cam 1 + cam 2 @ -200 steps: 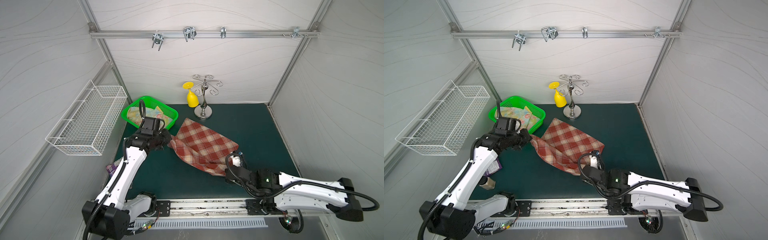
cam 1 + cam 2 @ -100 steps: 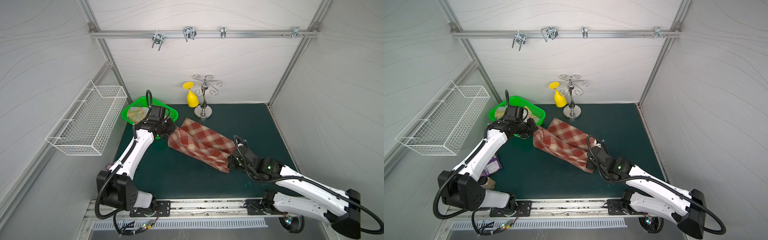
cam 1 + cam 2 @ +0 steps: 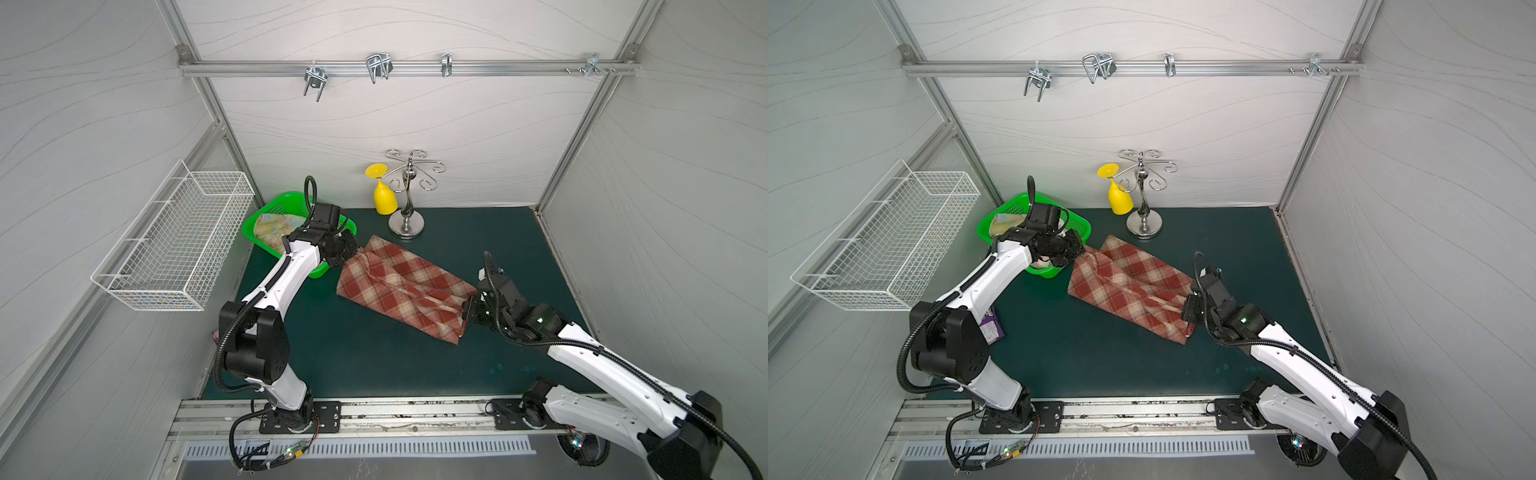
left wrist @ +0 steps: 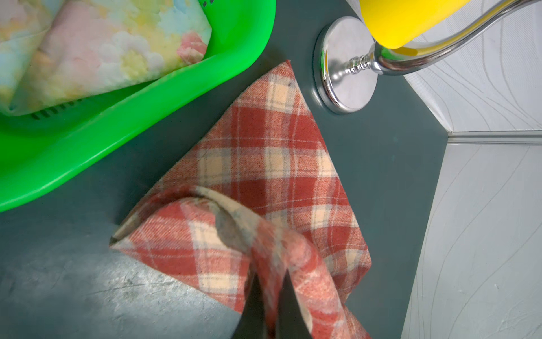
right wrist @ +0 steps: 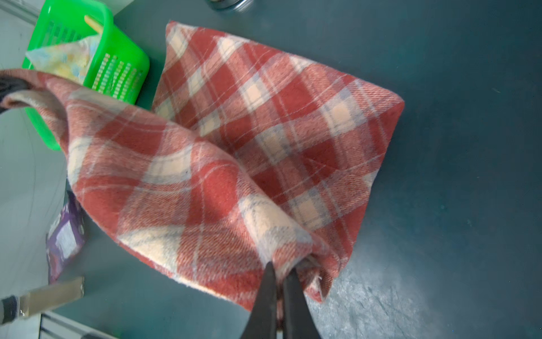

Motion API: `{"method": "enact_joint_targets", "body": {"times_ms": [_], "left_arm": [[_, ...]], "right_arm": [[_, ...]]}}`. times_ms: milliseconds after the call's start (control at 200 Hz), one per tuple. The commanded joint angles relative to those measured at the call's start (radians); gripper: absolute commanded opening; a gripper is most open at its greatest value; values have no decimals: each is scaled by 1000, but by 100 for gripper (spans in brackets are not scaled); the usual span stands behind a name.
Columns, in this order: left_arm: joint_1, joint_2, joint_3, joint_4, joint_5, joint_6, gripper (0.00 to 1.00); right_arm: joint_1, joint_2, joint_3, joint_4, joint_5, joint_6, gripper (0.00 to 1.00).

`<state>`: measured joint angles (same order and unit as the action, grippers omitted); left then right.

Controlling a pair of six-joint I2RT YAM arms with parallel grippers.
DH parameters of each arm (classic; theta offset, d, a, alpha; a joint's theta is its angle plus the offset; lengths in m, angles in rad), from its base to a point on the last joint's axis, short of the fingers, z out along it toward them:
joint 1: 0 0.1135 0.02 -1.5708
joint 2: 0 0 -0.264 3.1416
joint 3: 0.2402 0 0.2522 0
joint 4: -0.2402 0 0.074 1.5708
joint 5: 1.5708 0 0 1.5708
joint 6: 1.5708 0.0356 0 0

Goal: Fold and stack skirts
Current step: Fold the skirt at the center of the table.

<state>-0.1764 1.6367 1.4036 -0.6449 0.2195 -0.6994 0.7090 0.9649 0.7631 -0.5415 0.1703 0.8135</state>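
Two robot arms fold a plaid skirt (image 3: 399, 291) on the green bench (image 3: 353, 365). The left tool (image 3: 353, 249) is clenched on one end of the raised edge, near the far-left corner. The right tool (image 3: 469, 309) pinches the other end, toward the right edge. Both wrist views show the black jaws closed tight on the thick cloth.

The skirt lies slantwise across the middle of the bench. Its lower layer is flat on the surface, and the gripped edge is lifted and arched over it. The fold looks about half made: the raised layer has yet to be laid down and let go.

The flowered skirt (image 3: 270, 226) sits in the green basket (image 3: 249, 230) at the far-left corner, just beside the left tool. How neatly it is folded cannot be told from here. By the look of it, finishing this fold and stacking the two skirts remain. A purple wrapper (image 3: 990, 328) lies by the left edge.
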Motion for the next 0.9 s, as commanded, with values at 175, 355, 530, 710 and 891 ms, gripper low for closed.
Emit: {"method": "enact_joint_targets", "body": {"times_ms": [175, 355, 530, 710, 891], "left_arm": [[8, 91, 99, 46, -23, -8, 1], [9, 140, 139, 47, -28, -7, 2], [9, 200, 182, 42, -26, -2, 3], [7, 263, 224, 50, -8, -2, 5], [3, 337, 266, 60, 31, 6, 8]], "right_arm": [[-145, 60, -36, 74, -118, -34, 2], [-235, 107, -49, 119, -189, -44, 2], [-288, 152, -51, 154, -228, -57, 3], [-356, 202, -63, 198, -284, -64, 3], [-387, 244, -73, 227, -306, -71, 3]]}}
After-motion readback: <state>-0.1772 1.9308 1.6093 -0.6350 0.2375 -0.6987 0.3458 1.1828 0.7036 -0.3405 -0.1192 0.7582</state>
